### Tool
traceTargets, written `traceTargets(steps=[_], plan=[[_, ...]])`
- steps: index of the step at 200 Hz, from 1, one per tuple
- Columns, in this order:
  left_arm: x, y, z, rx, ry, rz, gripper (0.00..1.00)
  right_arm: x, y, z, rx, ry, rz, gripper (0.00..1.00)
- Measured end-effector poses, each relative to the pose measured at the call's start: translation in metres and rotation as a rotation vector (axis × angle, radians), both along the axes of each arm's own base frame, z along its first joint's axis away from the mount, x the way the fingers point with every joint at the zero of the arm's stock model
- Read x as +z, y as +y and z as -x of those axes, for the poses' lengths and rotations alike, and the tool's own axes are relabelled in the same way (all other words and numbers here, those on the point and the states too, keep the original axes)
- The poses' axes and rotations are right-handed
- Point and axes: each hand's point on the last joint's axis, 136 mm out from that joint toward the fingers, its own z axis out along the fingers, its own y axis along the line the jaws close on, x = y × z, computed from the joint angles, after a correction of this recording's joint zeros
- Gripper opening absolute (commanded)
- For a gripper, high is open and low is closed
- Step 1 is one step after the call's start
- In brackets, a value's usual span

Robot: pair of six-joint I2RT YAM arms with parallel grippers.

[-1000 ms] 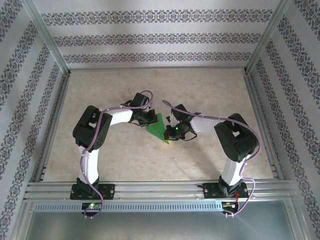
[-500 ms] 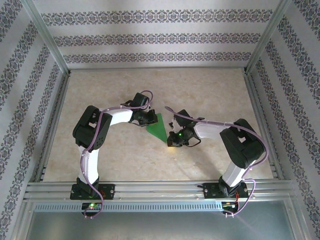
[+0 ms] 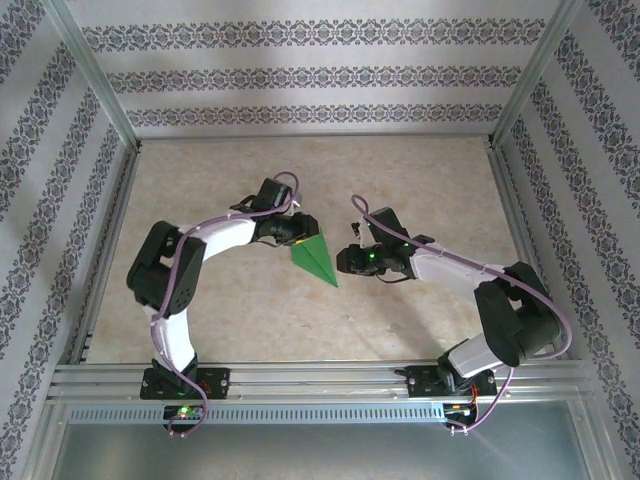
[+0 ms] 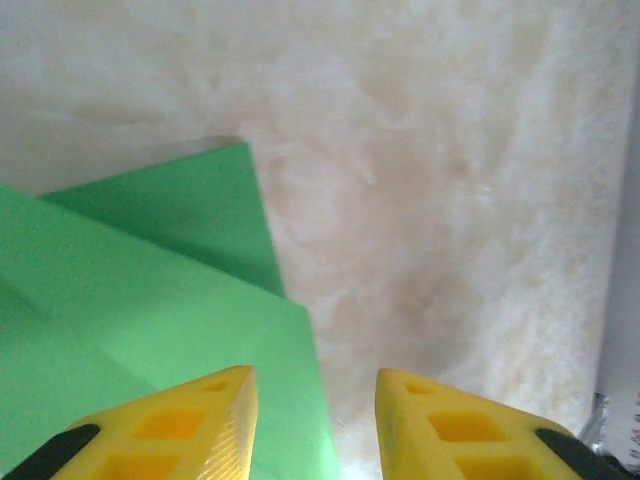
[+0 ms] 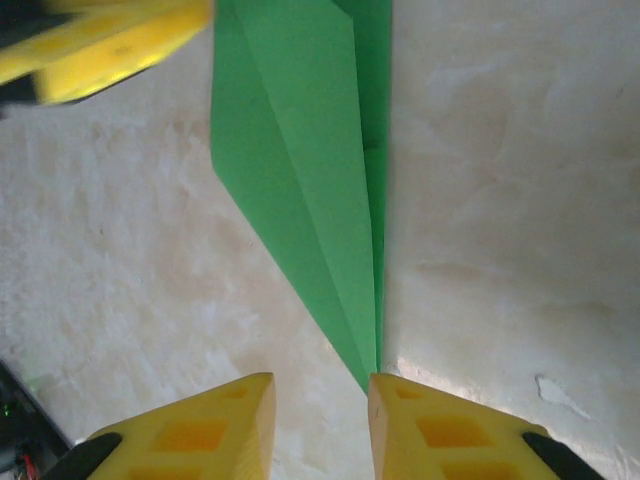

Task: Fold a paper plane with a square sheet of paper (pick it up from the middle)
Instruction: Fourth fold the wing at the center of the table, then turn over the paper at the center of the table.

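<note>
Green plane (image 3: 316, 259) flat on table (image 3: 420, 180), mid-table between both arms, nose pointing near-right | left fingers (image 4: 180, 430) spread, over wide tail end, gripping nothing | right fingers (image 5: 200, 432) spread, nose tip just ahead of their gap, gripping nothing | layered folds meet along a centre crease

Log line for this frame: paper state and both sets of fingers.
paper plane: folded, lying on table | left fingers: open, over its wide end | right fingers: open, at its nose tip
</note>
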Motion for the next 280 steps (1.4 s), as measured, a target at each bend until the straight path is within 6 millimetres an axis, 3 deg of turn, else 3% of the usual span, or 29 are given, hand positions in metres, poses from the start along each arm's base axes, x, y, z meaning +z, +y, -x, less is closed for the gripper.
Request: traceTargets(steps=[14, 28, 83, 141, 197, 243, 280], plan=[[0.017, 0.006, 0.005, 0.029, -0.041, 0.02, 0.48, -0.001, 0.004, -0.008, -0.002, -0.008, -0.005, 0.36], [0.02, 0.011, 0.012, 0.055, -0.048, 0.038, 0.5, -0.001, 0.008, -0.016, -0.002, -0.017, -0.009, 0.36], [-0.028, 0.02, 0.03, 0.171, 0.119, 0.079, 0.52, -0.012, 0.022, -0.049, -0.012, -0.022, -0.002, 0.39], [-0.039, 0.018, 0.025, 0.239, 0.18, 0.113, 0.52, -0.03, 0.023, -0.082, -0.027, -0.002, -0.016, 0.33], [-0.05, 0.017, 0.024, 0.25, 0.202, 0.116, 0.48, -0.045, 0.035, -0.083, 0.045, 0.052, -0.098, 0.25], [-0.052, 0.018, 0.023, 0.25, 0.205, 0.121, 0.47, -0.036, 0.045, -0.085, 0.087, 0.042, -0.151, 0.17], [-0.051, 0.018, 0.023, 0.246, 0.207, 0.129, 0.47, -0.033, 0.047, -0.086, 0.096, 0.039, -0.174, 0.06]])
